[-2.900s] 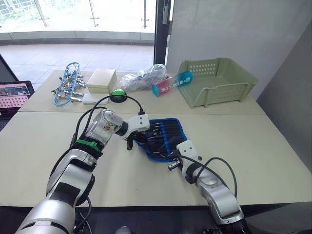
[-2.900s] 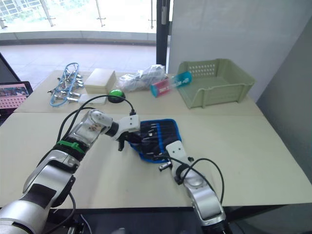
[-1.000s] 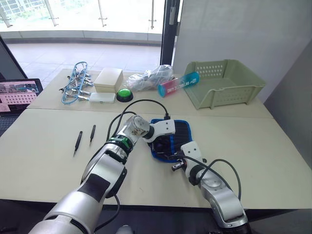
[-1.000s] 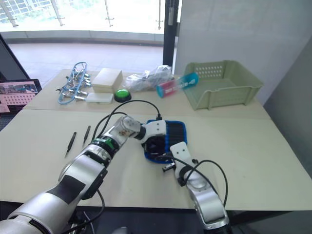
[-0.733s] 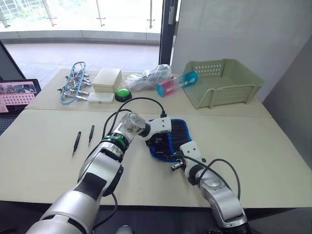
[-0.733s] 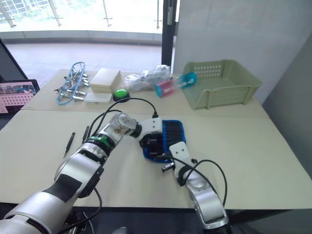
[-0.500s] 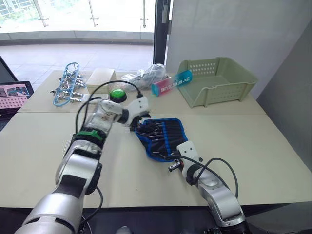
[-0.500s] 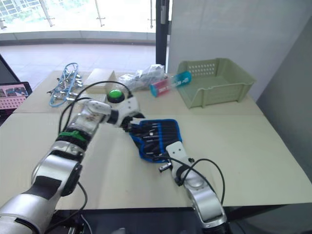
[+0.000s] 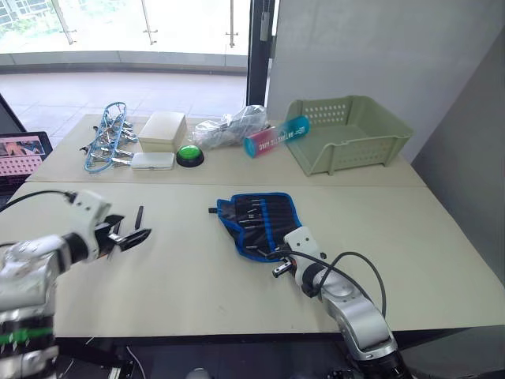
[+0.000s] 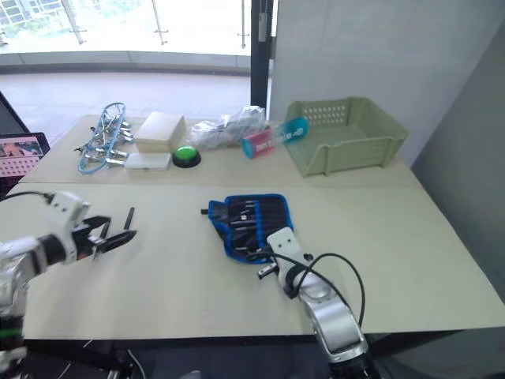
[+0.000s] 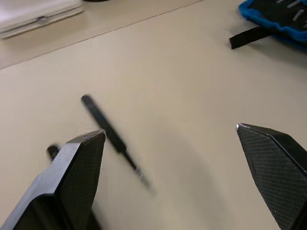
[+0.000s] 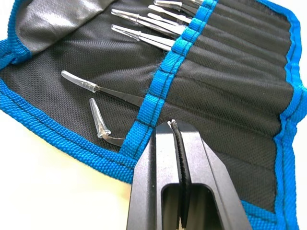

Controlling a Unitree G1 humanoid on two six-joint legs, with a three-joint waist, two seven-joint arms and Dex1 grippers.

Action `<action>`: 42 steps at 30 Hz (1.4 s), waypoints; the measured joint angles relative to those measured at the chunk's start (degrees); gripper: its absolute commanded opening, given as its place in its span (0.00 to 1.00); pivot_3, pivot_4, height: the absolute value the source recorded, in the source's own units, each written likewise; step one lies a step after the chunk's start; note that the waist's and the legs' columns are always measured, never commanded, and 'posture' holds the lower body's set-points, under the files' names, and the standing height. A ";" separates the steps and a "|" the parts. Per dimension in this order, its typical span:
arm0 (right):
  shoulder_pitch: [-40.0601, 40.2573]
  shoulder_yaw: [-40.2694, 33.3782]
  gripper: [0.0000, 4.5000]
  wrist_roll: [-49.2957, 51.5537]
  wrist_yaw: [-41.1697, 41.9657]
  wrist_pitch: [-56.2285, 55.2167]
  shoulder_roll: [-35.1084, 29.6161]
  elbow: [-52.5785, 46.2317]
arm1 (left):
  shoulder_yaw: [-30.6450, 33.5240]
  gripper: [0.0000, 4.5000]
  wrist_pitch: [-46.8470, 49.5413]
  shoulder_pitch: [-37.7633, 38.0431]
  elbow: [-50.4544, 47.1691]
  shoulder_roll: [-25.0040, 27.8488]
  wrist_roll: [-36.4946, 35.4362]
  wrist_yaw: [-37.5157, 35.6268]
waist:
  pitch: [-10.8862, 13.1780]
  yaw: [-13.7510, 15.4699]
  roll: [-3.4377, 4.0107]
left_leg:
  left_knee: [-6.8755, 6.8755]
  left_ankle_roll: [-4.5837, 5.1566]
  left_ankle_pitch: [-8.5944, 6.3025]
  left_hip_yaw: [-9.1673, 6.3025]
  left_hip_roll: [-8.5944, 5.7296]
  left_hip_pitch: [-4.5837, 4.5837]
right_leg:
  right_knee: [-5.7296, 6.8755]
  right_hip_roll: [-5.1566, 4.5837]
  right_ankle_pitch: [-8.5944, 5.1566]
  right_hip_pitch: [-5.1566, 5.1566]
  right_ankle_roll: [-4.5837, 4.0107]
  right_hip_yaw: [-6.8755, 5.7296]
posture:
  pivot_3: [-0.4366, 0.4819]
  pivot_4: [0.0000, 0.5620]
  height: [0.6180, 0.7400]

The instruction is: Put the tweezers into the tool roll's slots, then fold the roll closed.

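Roll (image 9: pixel 260 222) lies open mid-table; several tweezers (image 12: pixel 144 38) already slotted. Loose tweezers (image 11: pixel 110 136) left on table, bracketed by wide-open left gripper (image 11: pixel 172 158). Right gripper (image 12: pixel 178 143) closed, pinning roll's near edge. Folding not yet done.

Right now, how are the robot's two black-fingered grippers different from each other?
The left gripper is open, its fingers spread wide above a loose black tweezer on the beige table. The right gripper is shut, its fingertips resting on the black tool roll with blue edging. The left is far from the roll; the right touches it. Both have black textured fingers.
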 measured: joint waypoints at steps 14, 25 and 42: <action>-1.23 -0.12 0.00 0.32 3.17 -0.28 -1.91 1.79 | 15.70 0.99 0.89 23.44 -15.84 -11.83 -5.95 14.28 | -0.13 0.69 -0.19 | -0.03 0.05 -0.06 -0.04 0.00 0.34 | -0.04 0.00 -0.03 0.04 -0.09 -0.04 | 0.48 0.27 0.81; -1.51 -0.05 0.00 0.30 3.34 -0.28 -1.88 2.07 | 7.35 0.99 -0.38 18.82 -11.07 -11.87 -6.36 20.69 | -0.15 0.50 -0.19 | -0.05 0.05 -0.06 -0.05 0.00 0.35 | -0.03 0.00 -0.02 0.04 -0.10 -0.05 | 0.48 0.27 0.81; -0.65 -0.57 0.00 0.32 1.65 -0.27 -1.58 1.78 | -5.55 0.44 -11.89 2.73 9.10 -11.16 -0.83 28.24 | -0.72 0.98 0.66 | -0.06 0.05 -0.06 -0.03 0.00 0.40 | -0.03 0.00 -0.02 0.09 -0.09 -0.05 | 0.48 0.27 0.81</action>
